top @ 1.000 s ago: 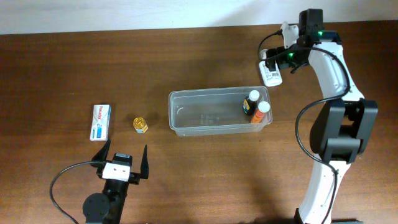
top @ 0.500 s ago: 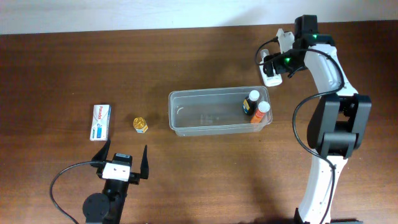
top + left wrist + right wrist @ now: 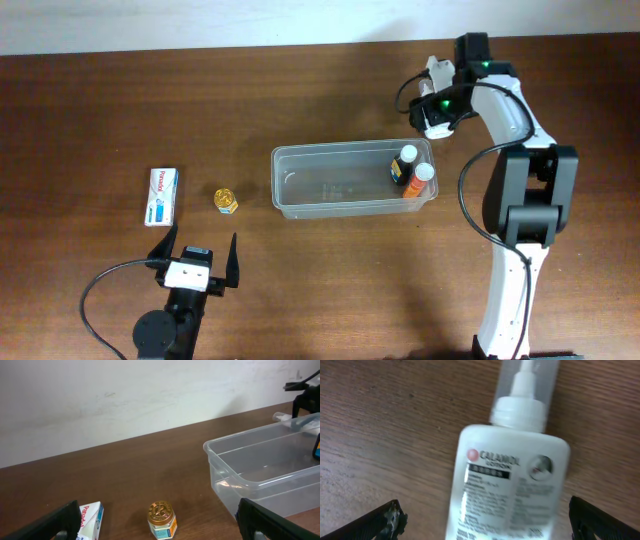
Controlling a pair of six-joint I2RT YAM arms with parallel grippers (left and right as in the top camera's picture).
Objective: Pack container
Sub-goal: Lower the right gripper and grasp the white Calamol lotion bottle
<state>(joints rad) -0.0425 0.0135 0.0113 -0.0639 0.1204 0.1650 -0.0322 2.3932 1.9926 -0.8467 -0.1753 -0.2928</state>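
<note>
Room on the counter [image 3: 120,110] wide left of the container [image 3: 340,149], as far as a gold-lidded jar [image 3: 226,201] and a white box [image 3: 162,195]. Container mid-counter, long axis left to right, open side up; clear plastic, shallow, rounded corners, two white-capped bottles [image 3: 405,163] upright at its right end. Left gripper [image 3: 203,240] near the front edge, spread wide, holding nothing. Right gripper [image 3: 436,103] past the far right corner, spread apart above a white lotion bottle [image 3: 510,475] lying on the wood, seemingly not touching it.

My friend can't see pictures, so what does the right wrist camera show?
A white lotion bottle with a clear cap lies on the wooden table, filling most of the view. The open black fingers sit at the bottom corners, either side of it, not touching.
</note>
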